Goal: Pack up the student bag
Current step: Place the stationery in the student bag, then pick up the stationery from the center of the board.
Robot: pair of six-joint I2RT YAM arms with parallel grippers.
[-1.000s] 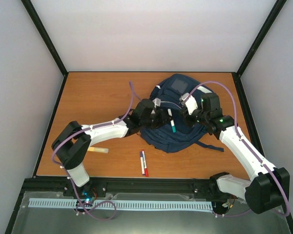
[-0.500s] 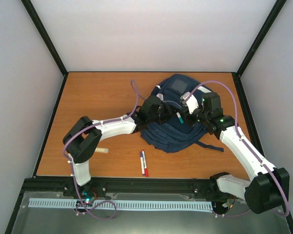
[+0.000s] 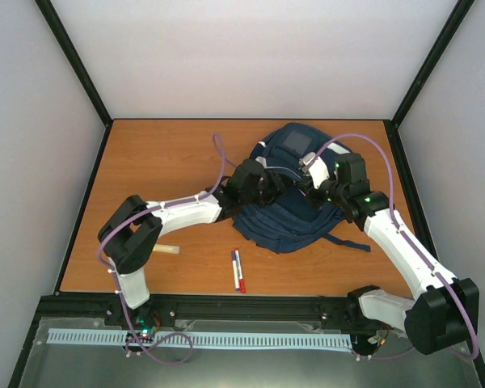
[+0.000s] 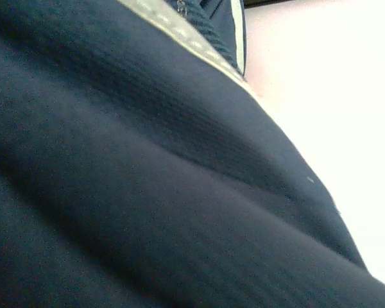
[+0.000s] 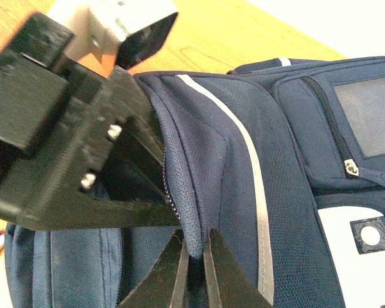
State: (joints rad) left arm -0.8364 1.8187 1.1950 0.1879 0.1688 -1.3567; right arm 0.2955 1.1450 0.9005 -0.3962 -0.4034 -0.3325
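Observation:
The student bag (image 3: 295,222) is a navy backpack lying at the back right of the table. My right gripper (image 3: 314,187) is shut on the fabric edge beside the bag's zipper and holds the opening up; in the right wrist view its jaws (image 5: 194,256) pinch that navy edge (image 5: 199,212) next to the white stripe. My left gripper (image 3: 268,183) reaches into the opening from the left. Its black body (image 5: 64,147) shows in the right wrist view, with the fingers hidden inside. The left wrist view shows mostly navy fabric (image 4: 147,192).
A blue pen and a red pen (image 3: 238,270) lie side by side near the table's front edge. A pale yellow marker (image 3: 163,250) lies at the front left beside the left arm. The orange wooden table (image 3: 162,162) is walled on three sides.
My left gripper carried a green-capped marker from the bag's front up into the opening, and the marker is now out of sight. The right gripper has held its place on the bag's edge.

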